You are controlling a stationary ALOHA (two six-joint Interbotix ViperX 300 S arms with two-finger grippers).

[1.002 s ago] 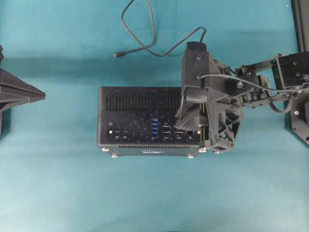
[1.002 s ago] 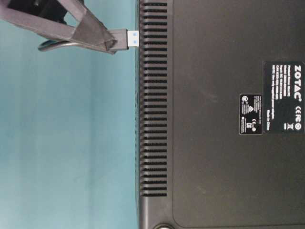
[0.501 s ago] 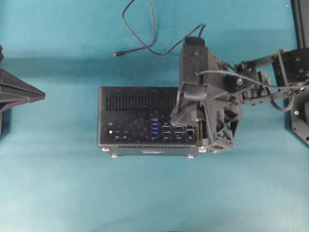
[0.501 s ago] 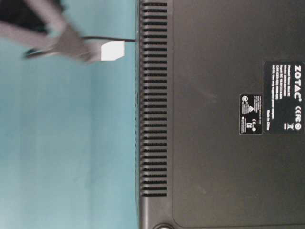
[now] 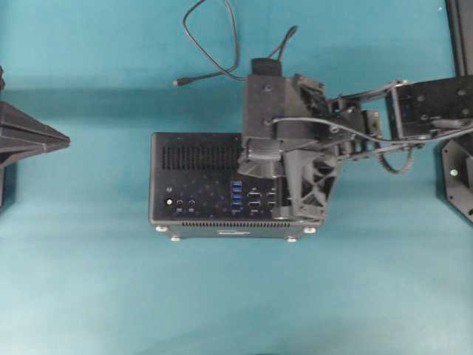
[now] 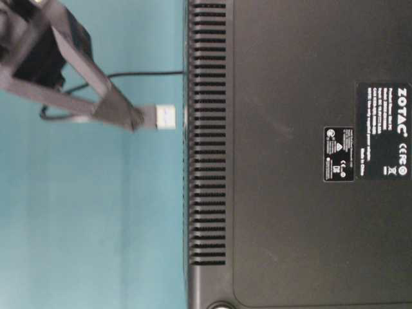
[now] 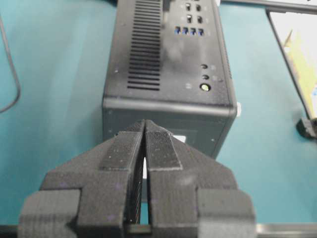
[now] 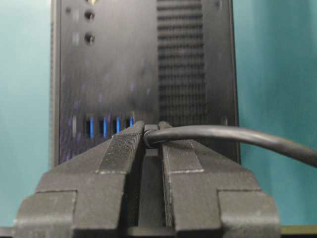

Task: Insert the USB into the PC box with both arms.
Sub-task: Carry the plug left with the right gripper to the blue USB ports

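The right claw (image 8: 151, 136) is clamped on the small dark grey rectangular USB plug (image 6: 162, 116), whose metal tip sits just short of the black vented mini PC box (image 5: 214, 185) on the teal table (image 5: 89, 296). Its thin black cable (image 5: 214, 44) loops away behind. The left claw (image 7: 144, 130) is pressed closed on nothing, facing the box's end.

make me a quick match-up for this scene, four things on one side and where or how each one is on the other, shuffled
Things:
1. USB
2. PC box
3. left tool
4. right tool

States:
A. shut on nothing, facing the box's end
B. on the teal table, port face up
C. clamped in a tool, not yet plugged in
D. above the box, shut on the plug's cable end

Pairs: 1-C, 2-B, 3-A, 4-D
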